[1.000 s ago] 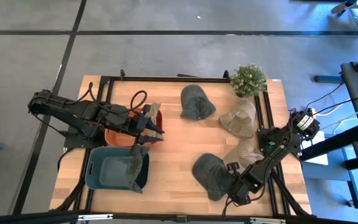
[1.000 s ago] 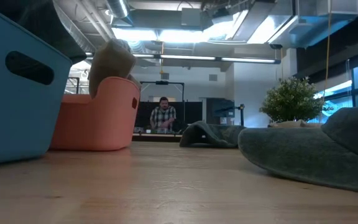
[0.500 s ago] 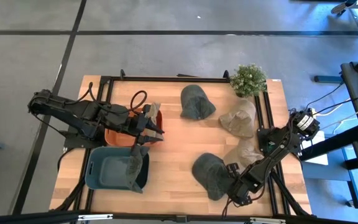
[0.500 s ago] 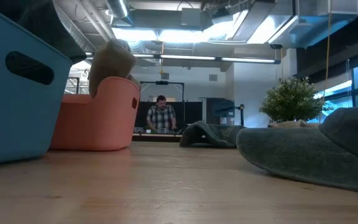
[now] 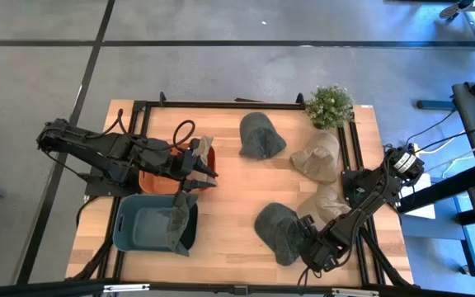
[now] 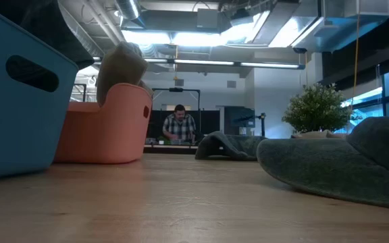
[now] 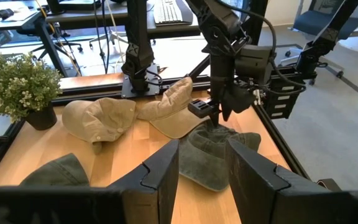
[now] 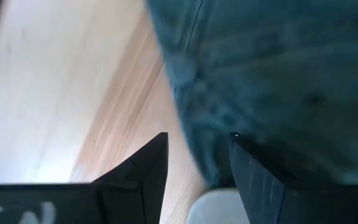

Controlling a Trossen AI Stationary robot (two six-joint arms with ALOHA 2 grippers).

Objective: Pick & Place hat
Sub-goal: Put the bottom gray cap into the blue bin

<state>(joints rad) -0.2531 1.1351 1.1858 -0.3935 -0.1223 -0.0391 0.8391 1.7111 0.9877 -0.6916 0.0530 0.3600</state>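
Observation:
A dark green hat (image 5: pixel 277 233) lies flat on the table near its front edge. It also shows in the low view (image 6: pixel 343 162) and the left wrist view (image 7: pixel 213 155). My right gripper (image 5: pixel 305 235) is open and stands low at this hat's right edge, pointing down; up close (image 8: pixel 197 168) the hat's edge (image 8: pixel 191 93) runs between its fingers. My left gripper (image 5: pixel 209 177) is open and empty (image 7: pixel 204 174), above the orange bin's right edge. My right gripper comes from above at the dark green hat's right edge (image 8: pixel 197 143). One finger (image 8: pixel 260 180) stands over the cloth and the other (image 8: pixel 142 174) over bare wood. I cannot tell whether they touch the hat.
Another dark green hat (image 5: pixel 261 134) and two tan hats (image 5: pixel 320 155) (image 5: pixel 324 200) lie on the table. A tan hat (image 5: pixel 203 147) hangs over the orange bin's rim and a green hat (image 5: pixel 180 219) over the blue bin's rim. A potted plant (image 5: pixel 330 106) stands at the far right.
My right gripper has turned a little and opened wider at the dark green hat near the front edge. My left arm has kept still.

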